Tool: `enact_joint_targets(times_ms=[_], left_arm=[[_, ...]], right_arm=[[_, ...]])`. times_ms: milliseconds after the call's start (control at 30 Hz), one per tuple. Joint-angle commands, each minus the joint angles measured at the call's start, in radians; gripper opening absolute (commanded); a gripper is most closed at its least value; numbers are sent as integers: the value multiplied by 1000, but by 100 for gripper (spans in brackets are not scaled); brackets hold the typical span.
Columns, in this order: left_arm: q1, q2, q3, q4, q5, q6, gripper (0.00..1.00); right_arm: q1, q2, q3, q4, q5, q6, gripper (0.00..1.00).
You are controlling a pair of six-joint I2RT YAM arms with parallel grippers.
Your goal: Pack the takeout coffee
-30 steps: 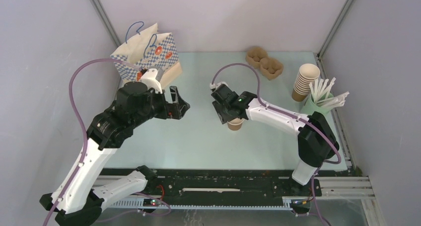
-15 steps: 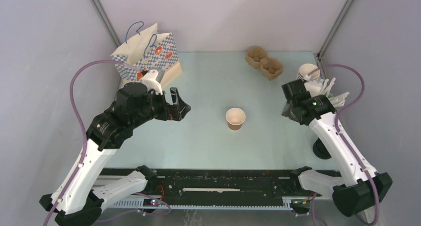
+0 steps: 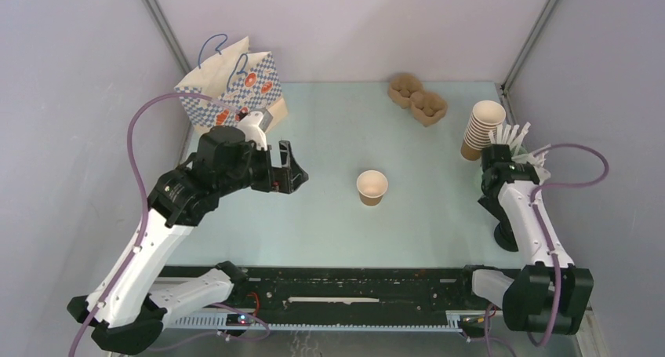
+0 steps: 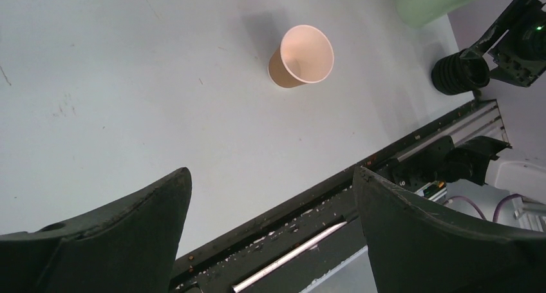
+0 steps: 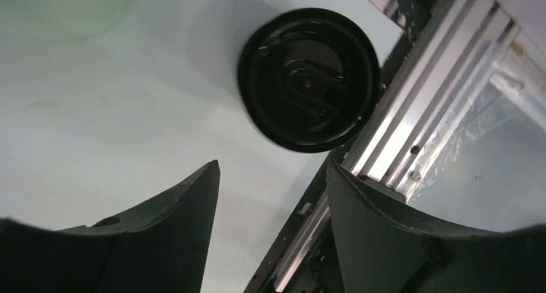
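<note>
One small brown paper cup (image 3: 372,187), white inside and with no lid on it, stands upright mid-table; it also shows in the left wrist view (image 4: 301,56). No lidded cup is in view. A stack of black lids (image 3: 506,235) sits at the right front edge, and the top lid (image 5: 309,79) shows in the right wrist view. My right gripper (image 3: 492,206) is open and empty above and just short of the lids (image 5: 270,177). My left gripper (image 3: 292,169) is open and empty, held above the table left of the cup (image 4: 270,174).
A checked paper bag (image 3: 231,86) stands at the back left. A brown pulp cup carrier (image 3: 418,98) lies at the back. A tall stack of lidless cups (image 3: 481,129) and a green holder of straws (image 3: 514,159) stand at the right. The front rail (image 3: 353,282) borders the near edge.
My right gripper has let go of the cup in the middle and swung right, over the stack of lids. My left gripper has shifted slightly right. The cup has not moved.
</note>
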Motion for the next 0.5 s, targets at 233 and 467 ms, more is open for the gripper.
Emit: enact_joint_targets(times_ms=[233, 467], left_arm=[[-35, 4, 67, -14, 17, 23, 100], [-35, -4, 75, -30, 12, 31, 100]], right_arm=[[-239, -216, -87, 120, -96, 16, 69], [-534, -262, -61, 100, -197, -37, 69]])
